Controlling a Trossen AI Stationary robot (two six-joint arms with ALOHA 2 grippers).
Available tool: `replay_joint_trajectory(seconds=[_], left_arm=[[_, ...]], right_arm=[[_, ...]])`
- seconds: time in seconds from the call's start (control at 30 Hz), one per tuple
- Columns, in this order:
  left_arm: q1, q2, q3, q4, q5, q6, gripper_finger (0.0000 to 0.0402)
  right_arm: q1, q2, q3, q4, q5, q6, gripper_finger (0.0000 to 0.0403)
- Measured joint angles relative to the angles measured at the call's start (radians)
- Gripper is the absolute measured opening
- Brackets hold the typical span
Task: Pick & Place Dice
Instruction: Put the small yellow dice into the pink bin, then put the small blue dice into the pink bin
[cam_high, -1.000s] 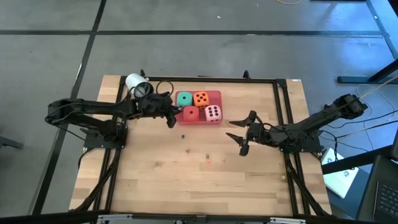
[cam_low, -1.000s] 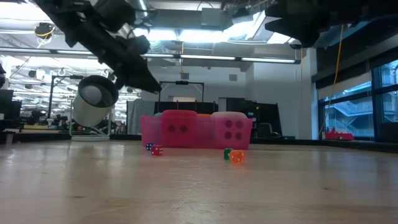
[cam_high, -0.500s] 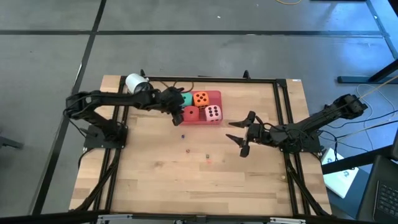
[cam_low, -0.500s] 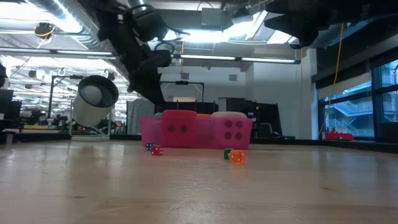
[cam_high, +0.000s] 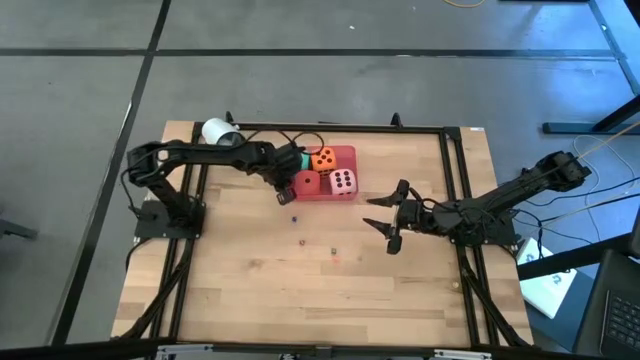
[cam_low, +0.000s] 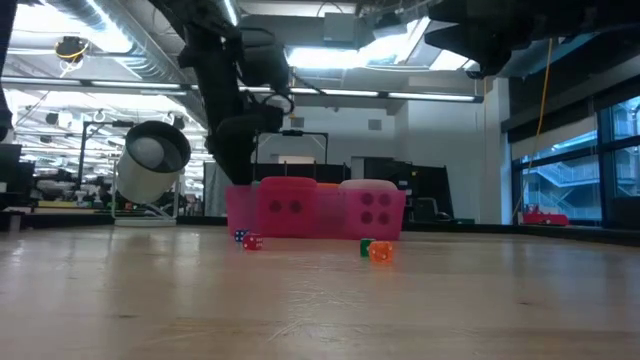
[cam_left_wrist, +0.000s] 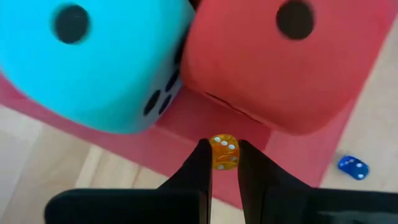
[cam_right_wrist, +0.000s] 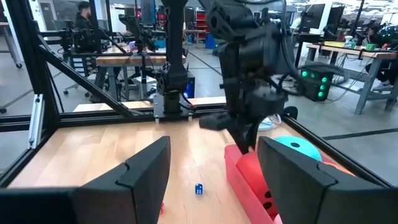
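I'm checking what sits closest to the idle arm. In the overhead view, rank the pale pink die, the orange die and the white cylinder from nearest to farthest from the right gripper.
From the right gripper, open over the table's right half:
1. Pale pink die, in the tray's corner nearest that gripper.
2. Orange die, behind it in the tray.
3. White cylinder, at the far left corner.

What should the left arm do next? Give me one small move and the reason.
Probably open the left gripper and let the tiny orange die drop: it is pinched between the fingers, above bare tray floor beside the teal die and red die. The right gripper waits open off to the side.
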Motion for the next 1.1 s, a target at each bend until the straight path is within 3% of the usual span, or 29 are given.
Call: replay_joint_trajectory(seconds=[0.67,1.1], left_arm=[[0.000,0.169,0.068,0.042,0.035,0.056,0.0037],[0.000,0.168,0.103,-0.007,0.036,0.068,0.0127]], right_arm=[[0.000,0.000,0.000,-0.004,0.000,0.003,0.0241],[0.000,0.000,0.000,-0.045,0.000,0.034,0.0241]])
